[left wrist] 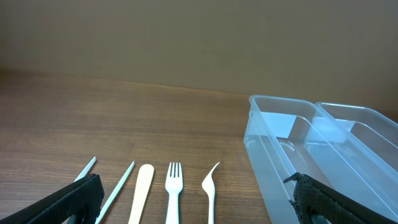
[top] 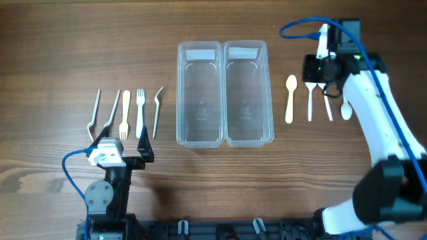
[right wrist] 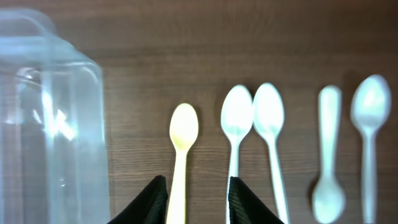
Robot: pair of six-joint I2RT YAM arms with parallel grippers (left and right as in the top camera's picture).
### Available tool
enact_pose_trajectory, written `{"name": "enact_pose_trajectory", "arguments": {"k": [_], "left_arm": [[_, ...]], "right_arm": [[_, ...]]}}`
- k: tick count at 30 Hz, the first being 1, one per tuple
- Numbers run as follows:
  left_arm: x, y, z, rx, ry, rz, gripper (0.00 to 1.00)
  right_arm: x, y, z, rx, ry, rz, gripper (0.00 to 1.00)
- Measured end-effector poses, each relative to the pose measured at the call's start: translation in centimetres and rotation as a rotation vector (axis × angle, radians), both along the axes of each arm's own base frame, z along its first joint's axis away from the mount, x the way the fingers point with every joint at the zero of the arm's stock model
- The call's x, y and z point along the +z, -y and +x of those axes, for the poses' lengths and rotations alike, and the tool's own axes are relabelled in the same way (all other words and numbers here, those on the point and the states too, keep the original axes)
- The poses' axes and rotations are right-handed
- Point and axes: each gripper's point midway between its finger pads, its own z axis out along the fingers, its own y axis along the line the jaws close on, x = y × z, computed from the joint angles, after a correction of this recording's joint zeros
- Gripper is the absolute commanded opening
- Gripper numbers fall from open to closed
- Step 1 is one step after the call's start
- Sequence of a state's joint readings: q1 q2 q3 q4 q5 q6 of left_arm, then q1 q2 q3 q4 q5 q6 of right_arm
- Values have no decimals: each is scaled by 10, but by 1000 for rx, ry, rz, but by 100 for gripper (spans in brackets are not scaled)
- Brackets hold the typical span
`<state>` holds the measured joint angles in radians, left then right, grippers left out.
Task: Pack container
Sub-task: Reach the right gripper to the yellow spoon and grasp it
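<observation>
Seen from above, two clear plastic containers [top: 199, 93] stand side by side, touching, at the middle of a dark wooden tabletop [top: 53, 53]. Both look empty.

To their left lies a row of slim utensils [top: 125, 115], among them a white fork [top: 140, 110], all parallel and apart from the containers. The left end effector [left wrist: 194, 183] hovers just behind the handle ends, its black fingers [left wrist: 68, 202] spread wide and holding nothing.

To the right of the containers lies a row of spoons, bowls mostly pointing away from the robot. A cream spoon [right wrist: 182, 140] is nearest the containers, with several paler spoons [right wrist: 237, 118] beside it. The right end effector [right wrist: 199, 183] is above this row, fingers parted, with the cream spoon's handle well below the two fingertips. Neither fingertip touches the handle.
</observation>
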<state>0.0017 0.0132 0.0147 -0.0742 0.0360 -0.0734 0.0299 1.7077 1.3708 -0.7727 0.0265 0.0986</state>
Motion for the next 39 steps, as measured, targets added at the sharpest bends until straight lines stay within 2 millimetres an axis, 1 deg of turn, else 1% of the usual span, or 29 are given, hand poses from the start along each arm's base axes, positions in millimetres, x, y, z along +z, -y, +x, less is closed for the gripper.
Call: {"name": "enact_pose_trajectory", "arguments": {"k": [4, 7, 10, 14, 17, 21, 25, 30, 31, 33, 35, 39], "left_arm": [[0, 0, 0, 0, 0, 0, 100], [0, 0, 0, 0, 0, 0, 100], [0, 0, 0, 0, 0, 0, 100], [0, 0, 0, 0, 0, 0, 100], [0, 0, 0, 0, 0, 0, 100], [0, 0, 0, 0, 0, 0, 100], [0, 0, 0, 0, 0, 0, 100], [0, 0, 0, 0, 0, 0, 100], [0, 0, 0, 0, 0, 0, 100], [0, 0, 0, 0, 0, 0, 100], [0, 0, 0, 0, 0, 0, 100], [0, 0, 0, 0, 0, 0, 100]], "right_arm": [[-49, -2, -1, -26, -122, 19, 29], [-73, -4, -3, -28, -182, 32, 29], [-87, -6, -3, -26, -209, 40, 30], [-95, -11, -1, -15, -217, 68, 30], [-97, -15, 1, -6, -214, 91, 30], [-100, -20, 11, -1, -168, 106, 30], [-113, -24, 0, -10, -195, 115, 30], [-122, -24, -8, -11, -211, 114, 30], [-123, -24, -8, -11, -212, 114, 30], [-123, -24, -9, -11, -213, 114, 36], [-123, -24, -8, -15, -212, 116, 39], [-122, -22, -3, -19, -191, 110, 39]]}}
